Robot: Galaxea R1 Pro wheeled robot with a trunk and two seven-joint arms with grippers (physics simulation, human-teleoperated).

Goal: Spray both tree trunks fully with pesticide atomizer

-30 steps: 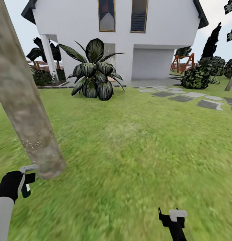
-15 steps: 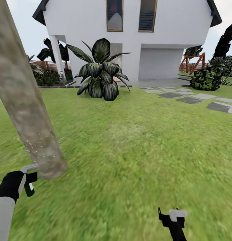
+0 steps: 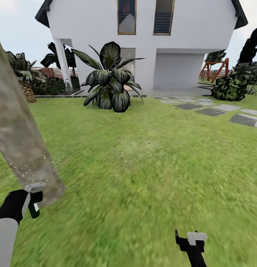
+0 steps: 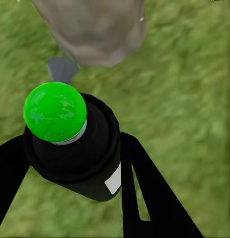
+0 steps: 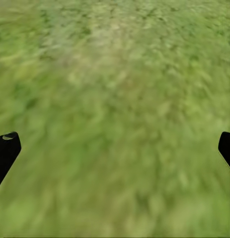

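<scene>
Head view: your left gripper (image 3: 30, 200) sits low beside the base of the leaning tree trunk (image 3: 21, 144), carrying the pesticide atomizer (image 3: 32, 202), whose grey nozzle end lies just beside the bark. A band of pale specks marks the trunk just above the nozzle; I judge this to be spray already landed, while the bark higher up looks bare. Your right gripper (image 3: 191, 241) hangs over the lawn (image 3: 150, 167), well apart from the tree. The white house (image 3: 143, 44) and the broad-leaved plant (image 3: 110, 79) stand far behind.

Left wrist view: the two black fingers (image 4: 149, 198) are clamped on the atomizer's black body (image 4: 80, 153), with its green cap (image 4: 55, 111) facing the camera. The trunk's foot (image 4: 95, 29) lies just ahead of it.

Right wrist view: the fingertips (image 5: 6, 148) stand wide apart at the frame edges, with nothing between them but grass (image 5: 115, 119).

Assessment: the step in hand appears to be coating this trunk. Keep the nozzle near the bark and square to it, sweep upward steadily past the speckled band, and work round the trunk so no side is missed. Keep the grip firm; the can could twist in a loose hold.
</scene>
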